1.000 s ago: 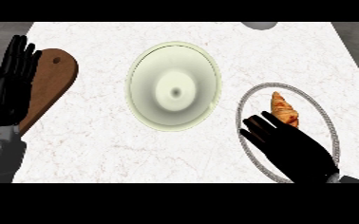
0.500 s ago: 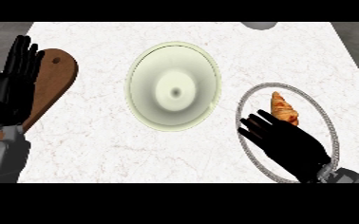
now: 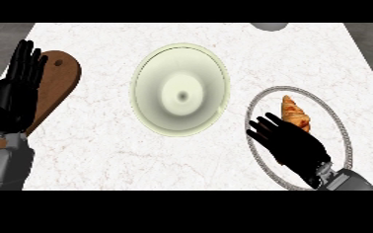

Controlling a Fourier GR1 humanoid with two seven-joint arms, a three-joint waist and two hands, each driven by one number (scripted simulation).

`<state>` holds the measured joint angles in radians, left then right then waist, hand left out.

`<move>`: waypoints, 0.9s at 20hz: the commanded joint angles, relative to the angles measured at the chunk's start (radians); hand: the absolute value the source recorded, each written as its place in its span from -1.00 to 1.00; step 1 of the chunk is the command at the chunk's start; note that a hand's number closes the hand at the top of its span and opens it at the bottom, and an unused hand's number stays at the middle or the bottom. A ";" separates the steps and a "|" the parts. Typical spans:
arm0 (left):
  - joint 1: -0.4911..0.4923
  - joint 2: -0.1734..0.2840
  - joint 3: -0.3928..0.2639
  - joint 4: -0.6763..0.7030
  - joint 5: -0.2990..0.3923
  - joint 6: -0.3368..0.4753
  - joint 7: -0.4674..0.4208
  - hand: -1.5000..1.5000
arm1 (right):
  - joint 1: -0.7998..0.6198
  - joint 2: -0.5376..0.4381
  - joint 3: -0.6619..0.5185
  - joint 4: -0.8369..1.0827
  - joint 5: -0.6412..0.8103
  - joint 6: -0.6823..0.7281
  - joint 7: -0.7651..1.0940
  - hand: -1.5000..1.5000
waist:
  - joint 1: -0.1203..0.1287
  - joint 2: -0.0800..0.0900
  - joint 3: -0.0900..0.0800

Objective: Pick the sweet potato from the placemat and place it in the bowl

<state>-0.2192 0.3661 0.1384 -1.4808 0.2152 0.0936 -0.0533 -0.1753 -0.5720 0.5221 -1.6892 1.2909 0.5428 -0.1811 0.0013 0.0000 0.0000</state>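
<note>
Right hand (image 3: 291, 143) open over placemat (image 3: 256, 113), fingers just beside sweet potato (image 3: 295, 113), not gripping. Bowl (image 3: 182, 90) mid-counter. Left hand (image 3: 20, 91) rests open at left edge, over cutting board (image 3: 59, 81).

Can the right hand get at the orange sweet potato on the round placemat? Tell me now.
Probably yes. The right hand is open over the round grey-rimmed placemat, its fingers just left of the orange sweet potato, with nothing lying between them.

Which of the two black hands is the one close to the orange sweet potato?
The right hand, over the round grey-rimmed placemat, fingers open just beside the sweet potato. The left hand rests open by the wooden board.
</note>
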 commanded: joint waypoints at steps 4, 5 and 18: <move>0.021 -0.036 -0.001 -0.049 -0.027 -0.004 0.021 0.00 | 0.003 0.023 -0.048 0.148 0.080 -0.097 -0.070 -1.00 | 0.001 0.000 0.000; -0.056 0.005 0.037 0.062 -0.025 -0.033 0.004 0.00 | 0.025 0.075 -0.020 0.147 0.108 -0.093 -0.018 -1.00 | -0.003 0.001 0.000; 0.045 -0.015 0.080 -0.022 -0.013 -0.092 -0.021 0.00 | -0.051 0.101 -0.126 0.203 0.135 -0.163 -0.168 1.00 | 0.001 -0.001 0.000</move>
<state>-0.2257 0.3384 0.1856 -1.4964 0.1801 0.0486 -0.0336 -0.2338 -0.4582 0.4251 -1.4716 1.4379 0.4151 -0.2877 0.0027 -0.0018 -0.0010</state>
